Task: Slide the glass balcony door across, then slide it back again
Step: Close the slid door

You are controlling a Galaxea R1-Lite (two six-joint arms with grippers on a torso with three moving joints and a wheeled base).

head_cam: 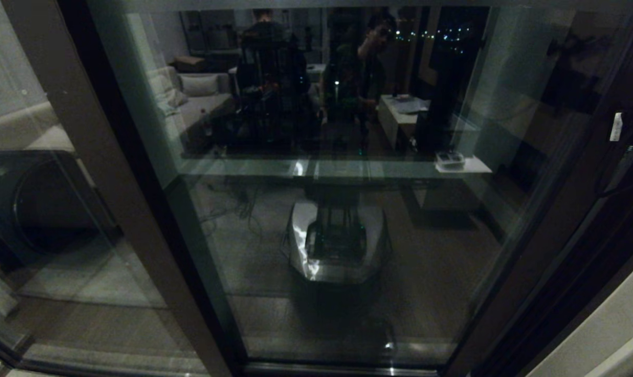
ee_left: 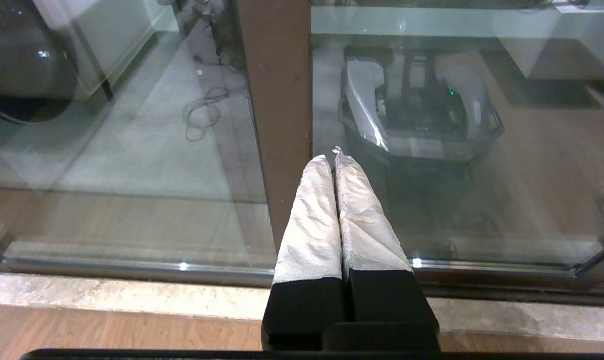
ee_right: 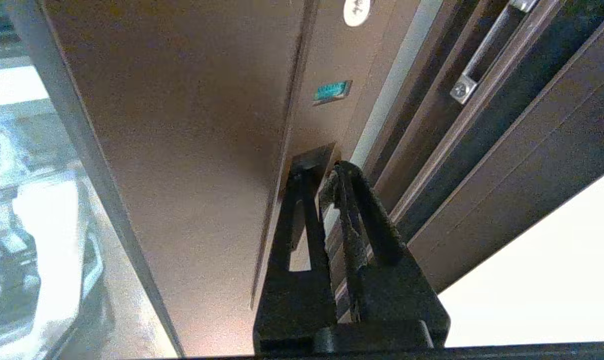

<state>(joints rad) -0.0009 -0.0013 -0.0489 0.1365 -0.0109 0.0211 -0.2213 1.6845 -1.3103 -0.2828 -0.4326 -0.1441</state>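
Note:
The glass balcony door (head_cam: 347,220) fills the head view, a reflective pane in a dark brown frame. Its right edge stile (head_cam: 549,235) runs close to the dark side frame. In the right wrist view that stile (ee_right: 192,125) is very near, with a recessed handle slot (ee_right: 314,157). My right gripper (ee_right: 321,172) has one black finger in the slot and the other outside it, shut on the slot's lip. My left gripper (ee_left: 331,159), its fingers wrapped in white, is shut on nothing. It points at the glass next to a plain brown stile (ee_left: 277,100).
A dark round appliance (head_cam: 33,204) sits behind the left glass panel. A pale stone sill (ee_left: 132,295) and wooden floor (ee_left: 107,330) run along the door's bottom track. Beside the stile are dark frame rails, a metal bar handle (ee_right: 486,50) and a white wall (ee_right: 556,280).

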